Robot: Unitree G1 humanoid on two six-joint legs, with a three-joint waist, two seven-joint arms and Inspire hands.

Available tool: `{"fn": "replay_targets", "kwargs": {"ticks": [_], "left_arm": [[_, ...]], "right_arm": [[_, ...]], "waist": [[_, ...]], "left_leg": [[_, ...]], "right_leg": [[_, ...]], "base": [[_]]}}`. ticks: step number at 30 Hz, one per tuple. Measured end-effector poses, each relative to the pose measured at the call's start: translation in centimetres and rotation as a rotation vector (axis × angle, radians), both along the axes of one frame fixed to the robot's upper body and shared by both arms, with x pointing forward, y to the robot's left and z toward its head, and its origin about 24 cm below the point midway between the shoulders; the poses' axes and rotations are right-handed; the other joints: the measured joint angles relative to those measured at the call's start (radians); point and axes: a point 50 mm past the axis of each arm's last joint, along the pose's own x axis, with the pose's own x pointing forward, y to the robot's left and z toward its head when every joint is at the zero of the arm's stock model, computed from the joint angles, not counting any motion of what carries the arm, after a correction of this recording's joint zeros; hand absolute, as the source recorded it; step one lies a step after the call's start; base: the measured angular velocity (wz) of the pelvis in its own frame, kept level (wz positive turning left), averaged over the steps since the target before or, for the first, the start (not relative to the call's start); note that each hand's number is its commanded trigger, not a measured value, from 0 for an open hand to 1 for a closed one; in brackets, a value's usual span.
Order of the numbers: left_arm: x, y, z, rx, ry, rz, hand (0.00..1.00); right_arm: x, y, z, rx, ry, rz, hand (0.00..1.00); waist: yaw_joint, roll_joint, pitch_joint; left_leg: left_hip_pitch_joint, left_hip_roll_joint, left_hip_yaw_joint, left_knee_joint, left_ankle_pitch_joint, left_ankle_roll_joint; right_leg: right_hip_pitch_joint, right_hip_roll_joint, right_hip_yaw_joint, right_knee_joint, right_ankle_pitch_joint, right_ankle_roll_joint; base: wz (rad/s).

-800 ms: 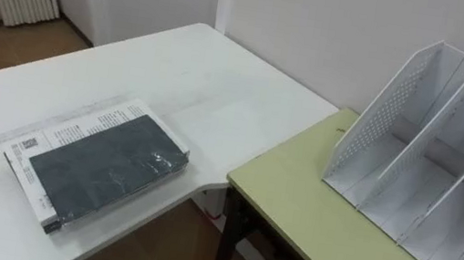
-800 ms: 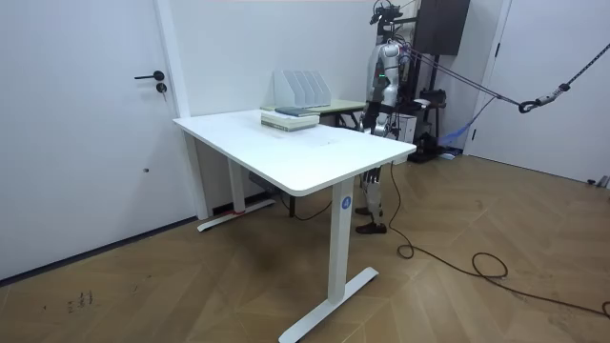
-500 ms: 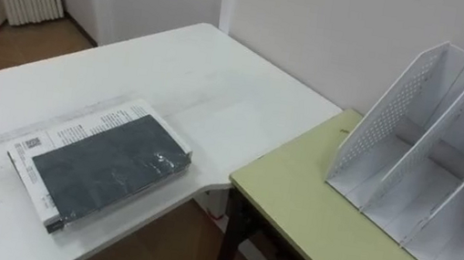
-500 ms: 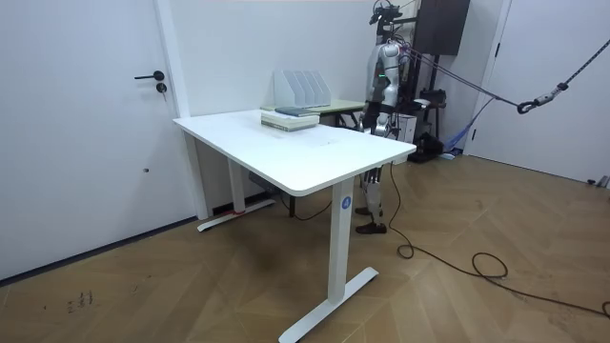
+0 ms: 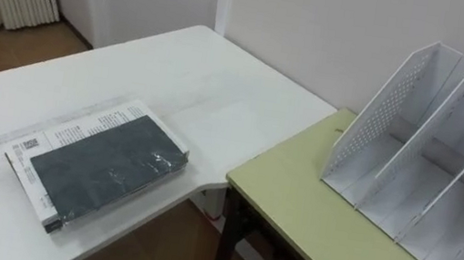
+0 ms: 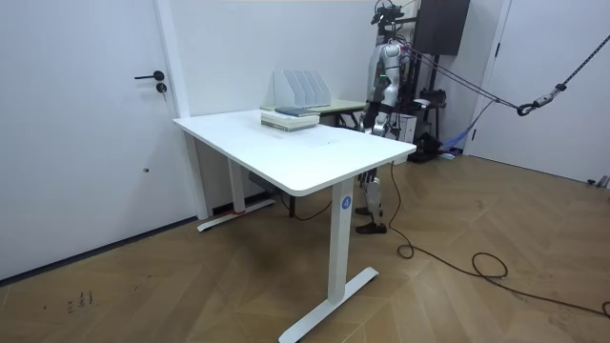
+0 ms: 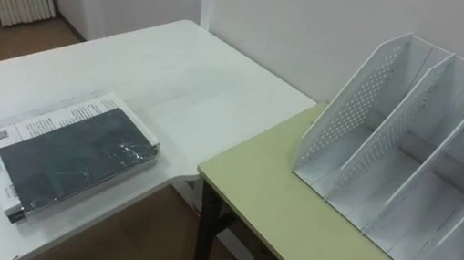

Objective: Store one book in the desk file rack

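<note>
Nearest you, the book point(image 5: 107, 165), dark and plastic-wrapped, lies flat on a white printed volume point(image 5: 75, 130) right at the white table's point(image 5: 176, 75) front edge. Beside it, open floor point(image 5: 168, 250) shows before the green desk's point(image 5: 310, 225) corner. Farther back the file rack point(image 5: 428, 178) stands, slots open, well apart from the book. The left hand point(image 6: 366, 122) and right hand point(image 6: 389, 129) hang low; their state, can't tell.

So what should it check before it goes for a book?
1. Dark book lies flat on a white printed book on the white table: ok.
2. File rack stands upright on the green desk: ok.
3. Rack's slots in view are empty: ok.
4. Dark book's cover safe to grip: cannot tell; it looks glossy, perhaps slippery.
</note>
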Motion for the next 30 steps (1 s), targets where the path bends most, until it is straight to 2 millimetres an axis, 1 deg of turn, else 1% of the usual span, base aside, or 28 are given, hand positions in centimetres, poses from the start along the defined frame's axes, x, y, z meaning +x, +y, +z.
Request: {"fn": "replay_targets", "kwargs": {"ticks": [2,4,5,7,8,9,10,11,12,15,17,20,22,23,25,26,27,29,30], "left_arm": [[0.9,0.4,0.2,0.021,-0.043,-0.005,0.00],[3.5,0.5,0.9,0.037,-0.170,-0.019,0.00],[4.2,0.4,1.1,0.038,-0.204,-0.026,0.00],[7.1,-0.3,2.0,0.022,-0.345,-0.049,0.00],[8.1,-0.8,2.3,0.008,-0.393,-0.077,0.00],[8.3,-1.1,2.3,0.000,-0.403,-0.093,0.00],[9.2,-1.8,2.5,-0.020,-0.427,-0.130,0.00],[9.4,-2.2,2.5,-0.031,-0.432,-0.146,0.00],[9.5,-2.9,2.4,-0.051,-0.437,-0.191,0.00],[9.3,-4.2,2.2,-0.073,-0.420,-0.293,0.00],[9.5,-4.9,2.3,-0.079,-0.421,-0.360,0.00],[10.4,-5.7,2.9,-0.074,-0.459,-0.455,0.00],[12.4,-6.8,4.4,-0.053,-0.556,-0.578,0.00],[12.9,-7.0,4.9,-0.045,-0.587,-0.606,0.00],[15.1,-8.5,6.7,-0.046,-0.698,-0.686,0.00],[15.5,-8.8,7.1,-0.047,-0.719,-0.701,0.00],[16.1,-9.3,7.8,-0.047,-0.757,-0.729,0.00],[16.7,-10.0,9.1,-0.042,-0.823,-0.771,0.00],[17.2,-10.7,10.1,-0.031,-0.874,-0.811,0.00]], "right_arm": [[0.1,0.0,0.0,-0.003,-0.010,0.009,0.00],[0.2,0.0,0.0,-0.005,-0.018,0.014,0.00],[0.2,0.0,0.0,-0.005,-0.019,0.015,0.00],[0.4,0.0,0.1,-0.003,-0.029,0.032,0.00],[0.5,0.1,0.1,-0.005,-0.036,0.051,0.00],[0.5,0.0,0.1,-0.006,-0.037,0.055,0.00],[0.5,0.1,0.1,-0.007,-0.040,0.058,0.00],[0.6,0.1,0.1,-0.008,-0.043,0.062,0.00],[0.7,0.1,0.1,-0.009,-0.050,0.073,0.00],[0.9,0.2,0.2,-0.005,-0.058,0.100,0.00],[1.1,0.2,0.2,-0.005,-0.061,0.106,0.00],[1.4,0.4,0.2,-0.003,-0.068,0.121,0.00],[1.9,0.4,0.3,-0.003,-0.077,0.134,0.00],[1.9,0.5,0.3,-0.003,-0.078,0.136,0.00],[2.0,0.5,0.3,-0.002,-0.077,0.135,0.00],[2.0,0.5,0.3,-0.002,-0.078,0.135,0.00],[2.2,0.5,0.3,-0.003,-0.082,0.137,0.00],[2.3,0.5,0.3,-0.003,-0.085,0.134,0.00],[2.3,0.4,0.3,-0.003,-0.081,0.132,0.00]], "waist": [[0.000,-0.002,0.0025],[-0.001,-0.005,0.0033],[-0.001,-0.005,0.0031],[-0.003,-0.007,0.0005],[0.000,-0.010,-0.0015],[-0.001,-0.010,-0.0031],[-0.003,-0.011,-0.0063],[-0.006,-0.010,-0.0084],[-0.010,-0.006,-0.0128],[-0.030,-0.009,-0.0112],[-0.034,-0.007,-0.0092],[-0.044,-0.010,-0.0026],[-0.054,-0.009,0.0022],[-0.057,-0.008,0.0018],[-0.062,-0.004,0.0029],[-0.066,-0.003,0.0027],[-0.079,0.005,-0.0013],[-0.087,0.009,-0.0007],[-0.087,0.013,-0.0015]], "left_leg": [[-0.002,0.000,-0.001,0.000,0.000,0.000],[-0.008,-0.001,-0.005,-0.001,0.000,0.000],[-0.009,-0.002,-0.005,0.000,0.000,0.000],[-0.014,-0.002,-0.001,-0.002,0.001,0.001],[-0.015,-0.002,0.002,-0.004,0.001,0.001],[-0.015,-0.002,0.002,-0.006,0.001,0.001],[-0.015,-0.002,0.002,-0.006,0.001,0.001],[-0.015,-0.002,0.002,-0.006,0.001,0.001],[-0.012,-0.002,0.001,-0.007,0.001,0.001],[-0.002,-0.001,0.001,-0.009,0.001,0.001],[-0.002,-0.001,0.001,-0.010,0.001,0.001],[-0.002,-0.001,0.002,-0.011,0.001,0.001],[-0.010,-0.001,0.001,-0.008,0.001,0.001],[-0.012,-0.002,0.001,-0.007,0.001,0.001],[-0.014,-0.003,0.001,-0.007,0.002,0.002],[-0.014,-0.003,0.001,-0.007,0.002,0.003],[-0.016,-0.003,0.001,-0.008,0.002,0.003],[-0.016,-0.003,0.002,-0.009,0.002,0.003],[-0.017,-0.003,0.003,-0.009,0.002,0.003]], "right_leg": [[-0.001,0.000,-0.002,-0.001,0.000,0.000],[-0.004,-0.001,-0.007,-0.001,0.000,0.000],[-0.005,-0.001,-0.007,-0.001,0.000,0.000],[-0.013,-0.001,-0.002,0.001,0.000,0.000],[-0.015,-0.001,0.002,0.002,0.001,0.001],[-0.015,-0.001,0.002,0.002,0.001,0.001],[-0.015,-0.001,0.001,0.003,0.001,0.001],[-0.017,-0.001,0.000,0.004,0.001,0.001],[-0.019,-0.001,0.000,0.003,0.001,0.001],[-0.014,0.000,-0.001,0.003,0.001,0.001],[-0.014,0.000,0.002,0.004,0.001,0.001],[-0.014,0.000,0.003,0.005,0.001,0.001],[-0.016,-0.001,0.000,0.006,0.002,0.001],[-0.015,-0.001,0.000,0.007,0.002,0.001],[-0.014,-0.002,0.003,0.007,0.004,0.002],[-0.014,-0.002,0.003,0.007,0.004,0.002],[-0.016,-0.002,0.003,0.007,0.005,0.002],[-0.017,-0.002,0.004,0.006,0.005,0.002],[-0.018,-0.002,0.003,0.006,0.005,0.002]], "base": [[0.03],[0.06],[0.00],[-0.07],[-0.09],[-0.08],[-0.04],[0.00],[0.00],[0.00],[0.00],[0.00],[0.00],[0.00],[0.00],[0.00],[0.00],[0.00],[0.00]]}}
